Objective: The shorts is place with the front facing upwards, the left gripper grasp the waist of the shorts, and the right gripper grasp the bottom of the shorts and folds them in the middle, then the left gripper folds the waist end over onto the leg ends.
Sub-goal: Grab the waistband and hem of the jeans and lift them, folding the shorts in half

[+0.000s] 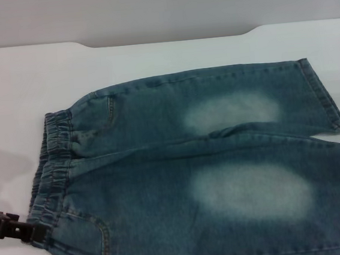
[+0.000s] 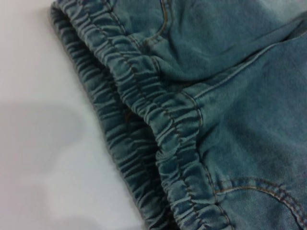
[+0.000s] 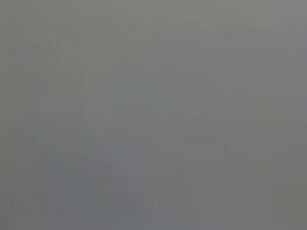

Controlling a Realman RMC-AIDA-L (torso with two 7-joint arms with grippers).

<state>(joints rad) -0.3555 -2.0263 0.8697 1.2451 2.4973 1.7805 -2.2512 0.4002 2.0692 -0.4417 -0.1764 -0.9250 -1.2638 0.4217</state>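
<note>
The left gripper [image 1: 38, 232] is touching the waist of the shorts [image 1: 52, 169]; whether it is pinching, I cannot tell. The shorts [image 1: 222, 170] are lying flat beyond it, on the table [image 1: 21, 87].

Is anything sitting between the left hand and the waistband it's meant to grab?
Nothing visible. The left hand is already at the near end of the waist of the shorts, with the denim on one side of it and bare white table on the other. The right hand is out of view.
</note>
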